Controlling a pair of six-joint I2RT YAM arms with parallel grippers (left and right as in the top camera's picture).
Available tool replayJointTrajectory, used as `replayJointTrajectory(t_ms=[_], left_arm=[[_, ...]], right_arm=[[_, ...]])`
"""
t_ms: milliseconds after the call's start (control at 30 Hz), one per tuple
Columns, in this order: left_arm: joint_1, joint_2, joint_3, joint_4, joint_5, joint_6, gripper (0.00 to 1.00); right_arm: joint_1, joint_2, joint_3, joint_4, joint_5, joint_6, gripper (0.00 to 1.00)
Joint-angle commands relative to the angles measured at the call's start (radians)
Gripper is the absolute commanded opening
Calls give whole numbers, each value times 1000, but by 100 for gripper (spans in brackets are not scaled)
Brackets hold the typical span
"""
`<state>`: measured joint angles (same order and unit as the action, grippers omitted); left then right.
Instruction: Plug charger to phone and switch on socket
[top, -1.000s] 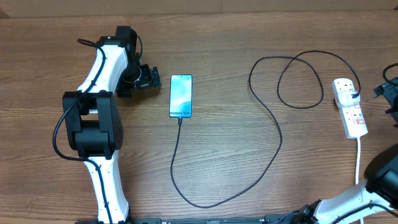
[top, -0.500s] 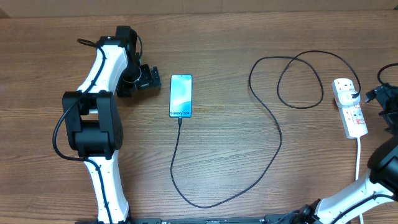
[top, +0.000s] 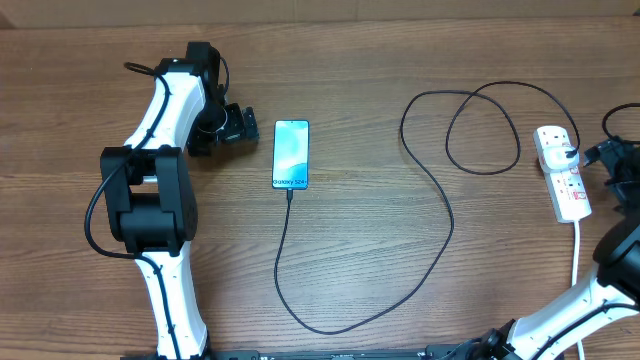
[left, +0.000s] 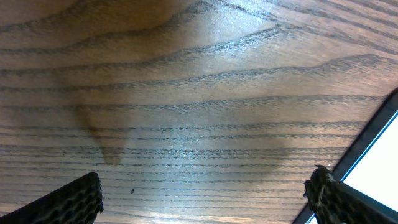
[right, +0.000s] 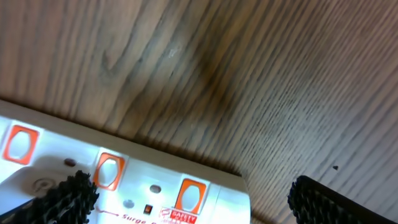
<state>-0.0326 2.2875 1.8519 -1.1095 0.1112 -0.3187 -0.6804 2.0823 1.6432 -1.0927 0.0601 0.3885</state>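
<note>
The phone (top: 291, 153) lies flat, its blue-teal screen up. The black charger cable (top: 440, 205) runs from a white plug in the white socket strip (top: 567, 190), loops across the table, and its tip meets the phone's near end. My left gripper (top: 250, 125) is open and empty just left of the phone; its wrist view shows the fingers (left: 205, 202) spread over bare wood, with the phone's edge (left: 373, 155) at the right. My right gripper (top: 602, 155) is open beside the strip's right side. Its wrist view shows the fingers (right: 193, 202) over the strip (right: 134, 158) with its orange-red switches.
The strip's white cord (top: 576, 255) runs toward the front right edge. The cable's loop (top: 482, 130) lies left of the strip. The left arm's base (top: 145, 205) stands at the left. The wooden table (top: 360, 260) has bare room in the middle.
My right gripper has moved left, closer to the socket strip. The left arm, the phone and the cable have not moved.
</note>
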Motion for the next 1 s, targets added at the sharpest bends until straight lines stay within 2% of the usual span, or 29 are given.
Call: replayJointTrajectory(t_ms=[0,500,967], left_arm=[[-5,-2,0,1,-4,0,100],[-5,-2,0,1,-4,0,100],[-5,-2,0,1,-4,0,100]], right_arm=[[-2,7,-2,-3,15,-23,100],[-2,7,-6,-19,-8,-83,100],[-2,7,-40,16,-36,-79,100]])
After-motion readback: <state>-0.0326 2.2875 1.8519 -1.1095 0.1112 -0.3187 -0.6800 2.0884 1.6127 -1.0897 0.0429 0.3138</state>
